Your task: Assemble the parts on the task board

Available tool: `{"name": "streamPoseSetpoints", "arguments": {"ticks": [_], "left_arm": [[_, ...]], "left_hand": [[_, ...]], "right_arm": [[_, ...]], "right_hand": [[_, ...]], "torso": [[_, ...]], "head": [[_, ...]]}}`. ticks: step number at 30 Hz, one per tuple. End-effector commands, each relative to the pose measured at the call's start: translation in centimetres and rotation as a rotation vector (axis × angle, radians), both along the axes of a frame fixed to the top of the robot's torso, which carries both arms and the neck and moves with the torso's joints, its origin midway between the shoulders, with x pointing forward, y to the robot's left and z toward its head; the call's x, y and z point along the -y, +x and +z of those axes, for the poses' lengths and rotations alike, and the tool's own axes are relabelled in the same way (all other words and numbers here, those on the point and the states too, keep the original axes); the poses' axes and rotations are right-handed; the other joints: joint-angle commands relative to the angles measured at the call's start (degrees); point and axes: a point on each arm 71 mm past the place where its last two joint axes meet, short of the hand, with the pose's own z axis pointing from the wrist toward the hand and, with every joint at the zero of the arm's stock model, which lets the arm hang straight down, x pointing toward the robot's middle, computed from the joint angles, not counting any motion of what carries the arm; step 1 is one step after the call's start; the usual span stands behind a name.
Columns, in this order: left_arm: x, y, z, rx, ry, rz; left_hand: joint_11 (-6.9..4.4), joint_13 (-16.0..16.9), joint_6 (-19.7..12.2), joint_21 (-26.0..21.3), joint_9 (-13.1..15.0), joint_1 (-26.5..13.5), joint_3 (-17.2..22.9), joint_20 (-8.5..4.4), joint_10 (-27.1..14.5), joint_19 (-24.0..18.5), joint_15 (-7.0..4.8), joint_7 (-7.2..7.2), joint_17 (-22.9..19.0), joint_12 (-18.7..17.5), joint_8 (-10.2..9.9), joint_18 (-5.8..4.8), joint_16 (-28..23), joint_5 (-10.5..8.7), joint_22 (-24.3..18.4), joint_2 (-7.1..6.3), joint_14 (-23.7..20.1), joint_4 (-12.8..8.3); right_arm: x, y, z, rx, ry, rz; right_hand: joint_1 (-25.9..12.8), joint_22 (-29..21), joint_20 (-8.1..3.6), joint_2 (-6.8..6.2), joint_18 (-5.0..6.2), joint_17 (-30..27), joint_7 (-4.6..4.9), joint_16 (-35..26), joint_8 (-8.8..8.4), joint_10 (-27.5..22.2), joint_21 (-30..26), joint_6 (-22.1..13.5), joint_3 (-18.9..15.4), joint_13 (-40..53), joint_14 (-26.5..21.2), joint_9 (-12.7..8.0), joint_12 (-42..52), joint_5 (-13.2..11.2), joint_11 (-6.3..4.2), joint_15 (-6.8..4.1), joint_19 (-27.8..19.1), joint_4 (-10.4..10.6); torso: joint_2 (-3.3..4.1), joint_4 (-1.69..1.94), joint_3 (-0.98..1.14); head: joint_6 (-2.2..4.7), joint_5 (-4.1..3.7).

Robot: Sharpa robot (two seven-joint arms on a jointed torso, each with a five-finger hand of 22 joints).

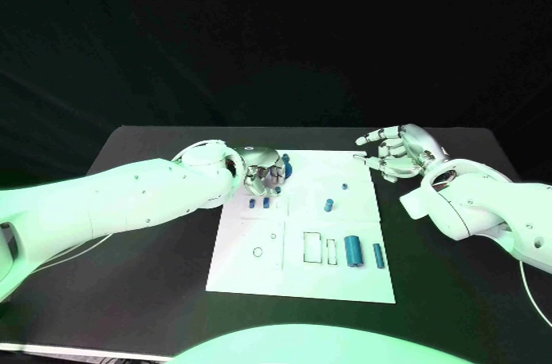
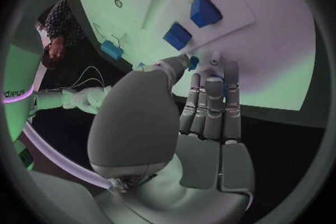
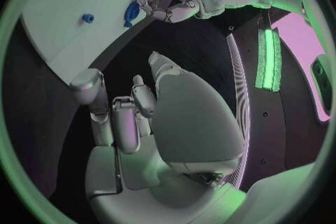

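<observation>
Left hand [image 1: 262, 175] lowered at the board's [image 1: 301, 276] far-left corner, about 11 o'clock — fingers curled beside small blue parts [image 1: 258, 205]; whether anything is pinched, cannot tell. Right hand [image 1: 395, 151] raised off the board's far-right corner, about 1 o'clock, fingers spread, holding nothing. Long blue cylinders [image 1: 353, 252] lying toward 5 o'clock on the board.

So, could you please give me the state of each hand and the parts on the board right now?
left hand: fingers down on the far left of the task board, grasp unclear
right hand: open, empty, beside the board's far right corner
two blue cylinders: lying flat at the near end
</observation>
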Motion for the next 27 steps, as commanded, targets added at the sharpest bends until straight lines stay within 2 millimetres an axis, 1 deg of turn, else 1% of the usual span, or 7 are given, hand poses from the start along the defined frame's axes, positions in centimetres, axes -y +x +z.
{"name": "streamPoseSetpoints", "arguments": {"ticks": [1, 3, 6, 16, 20, 25, 27], "left_arm": [[0.24, -0.09, -0.26, -0.017, 0.016, -0.018], [0.26, -0.07, -0.34, -0.020, 0.016, -0.017], [0.35, -0.08, -0.52, -0.025, 0.013, -0.018], [0.80, -0.18, -0.84, -0.037, -0.006, -0.028], [0.78, -0.15, -0.92, -0.043, -0.005, -0.027], [0.63, -0.06, -1.05, -0.051, 0.003, -0.020], [0.57, 0.00, -1.09, -0.052, 0.005, -0.017]], "left_hand": [[-0.02, -0.49, 0.90, 0.57, -0.41, -0.02, 0.96, -0.32, 0.83, 0.26, -0.13, -0.09, 0.63, -0.62, -0.66, 0.79, 0.86, -0.22, 0.38, 0.19, 0.90, -0.24], [-0.09, -1.22, 1.49, 1.04, -0.84, 0.20, 2.03, -0.46, 1.49, 0.25, -0.23, -0.09, 1.30, -1.63, -1.28, 0.78, 1.76, -0.23, 0.79, 0.17, 1.88, -0.62], [-0.18, -1.78, 2.44, 1.56, -1.11, 0.35, 3.05, -0.58, 2.53, 0.24, -0.33, -0.09, 2.00, -2.35, -1.62, 0.79, 2.51, -0.24, 1.23, 0.35, 2.69, -1.04], [-0.82, -3.45, 5.49, 3.57, -1.50, 0.12, 5.95, -1.09, 5.83, 0.09, -0.93, -0.48, 3.13, -5.08, -2.59, 0.81, 4.32, -0.31, 2.92, 0.90, 4.43, -2.70], [-0.86, -4.05, 6.41, 4.04, -1.41, -0.25, 6.59, -1.21, 6.47, -0.09, -0.98, -0.61, 3.10, -6.38, -2.86, 0.79, 4.60, -0.34, 3.37, 1.16, 4.63, -3.05], [-0.83, -4.60, 7.18, 4.52, -1.32, -0.38, 7.16, -1.28, 7.28, -0.26, -0.99, -0.55, 3.30, -7.67, -3.21, 0.79, 4.96, -0.36, 3.82, 1.35, 4.97, -3.67], [-0.95, -4.80, 7.89, 5.43, -1.18, -0.25, 7.53, -1.35, 8.19, 0.40, -1.10, -0.48, 3.84, -8.18, -3.28, 0.64, 5.37, -0.37, 4.87, 1.63, 5.47, -4.23]], "right_arm": [[-0.17, -0.05, 0.07, 0.010, 0.003, 0.011], [-0.19, -0.05, 0.07, 0.010, 0.003, 0.012], [-0.19, -0.06, 0.07, 0.010, 0.003, 0.012], [-0.22, -0.07, 0.07, 0.009, 0.003, 0.013], [-0.25, -0.06, 0.06, 0.009, 0.003, 0.013], [-0.26, -0.05, 0.06, 0.009, 0.003, 0.013], [-0.26, -0.05, 0.06, 0.009, 0.003, 0.013]], "right_hand": [[-0.05, 0.05, -0.07, 0.65, 1.14, 4.87, -0.11, -0.09, 0.27, -0.05, -0.08, 0.11, 0.53, 0.06, 3.13, -0.08, -0.08, 0.39, -0.27, 0.28, 0.11, -0.07], [-0.03, 0.07, -0.08, 0.66, 1.14, 4.89, -0.11, -0.09, 0.27, -0.03, -0.07, 0.12, 0.57, 0.09, 3.14, -0.09, -0.04, 0.44, -0.27, 0.27, 0.13, -0.08], [-0.03, 0.07, -0.08, 0.66, 1.14, 4.89, -0.11, -0.09, 0.27, -0.03, -0.07, 0.12, 0.57, 0.09, 3.14, -0.09, -0.04, 0.44, -0.27, 0.27, 0.13, -0.08], [-0.03, 0.07, -0.08, 0.66, 1.14, 4.89, -0.11, -0.09, 0.27, -0.03, -0.07, 0.12, 0.57, 0.09, 3.14, -0.09, -0.04, 0.44, -0.27, 0.27, 0.13, -0.08], [-0.03, 0.07, -0.08, 0.66, 1.14, 4.89, -0.11, -0.09, 0.27, -0.03, -0.07, 0.12, 0.57, 0.09, 3.14, -0.09, -0.04, 0.44, -0.27, 0.27, 0.13, -0.08], [-0.03, 0.07, -0.08, 0.66, 1.14, 4.89, -0.11, -0.09, 0.27, -0.03, -0.07, 0.12, 0.57, 0.09, 3.14, -0.09, -0.04, 0.44, -0.27, 0.27, 0.13, -0.08], [-0.04, 0.15, -0.08, 0.68, 1.11, 5.07, -0.11, -0.01, 0.31, 0.14, 0.03, 0.16, 0.67, 0.25, 3.20, -0.12, 0.15, 0.52, -0.27, 0.27, 0.20, -0.08]], "torso": [[-0.01, -0.04, 0.00], [-0.01, -0.08, -0.01], [0.01, -0.13, 0.03], [0.04, -0.04, 0.03], [0.00, -0.03, 0.07], [0.00, -0.03, 0.06], [0.00, -0.04, 0.04]], "head": [[0.06, 0.02], [0.04, 0.03], [0.02, 0.02], [-0.05, -0.19], [-0.10, -0.20], [-0.17, -0.22], [-0.19, -0.24]]}}
